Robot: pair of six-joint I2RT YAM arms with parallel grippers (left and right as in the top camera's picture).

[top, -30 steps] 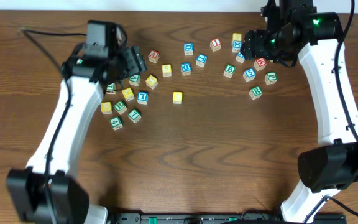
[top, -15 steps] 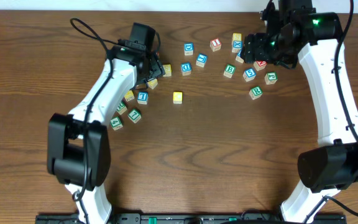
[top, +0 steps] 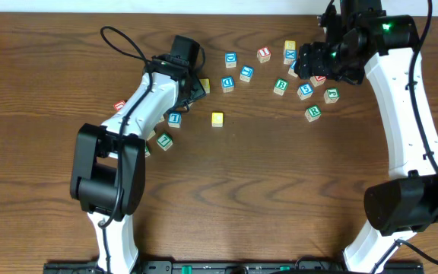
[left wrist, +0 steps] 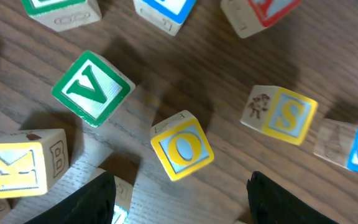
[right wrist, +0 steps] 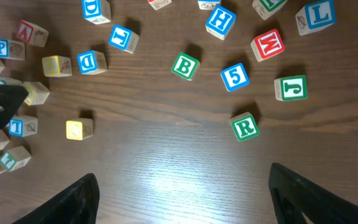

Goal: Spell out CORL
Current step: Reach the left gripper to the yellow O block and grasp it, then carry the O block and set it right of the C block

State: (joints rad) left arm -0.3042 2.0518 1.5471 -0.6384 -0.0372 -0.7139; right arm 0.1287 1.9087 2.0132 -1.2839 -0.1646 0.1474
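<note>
Left jaws hang wide open and empty over the yellow O block (left wrist: pixel 182 144), lying loose on the tabletop (left wrist: pixel 216 199) with the V block (left wrist: pixel 92 87) at its ten o'clock: likely lining up a pick. Right jaws, equally spread and empty, hover above the R block (right wrist: pixel 245 126).

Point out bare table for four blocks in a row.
Bare: the wide wood on the robot's side of the yellow block and green R block. Crowded: the back strip of blocks, from the left tool to the right tool.
</note>
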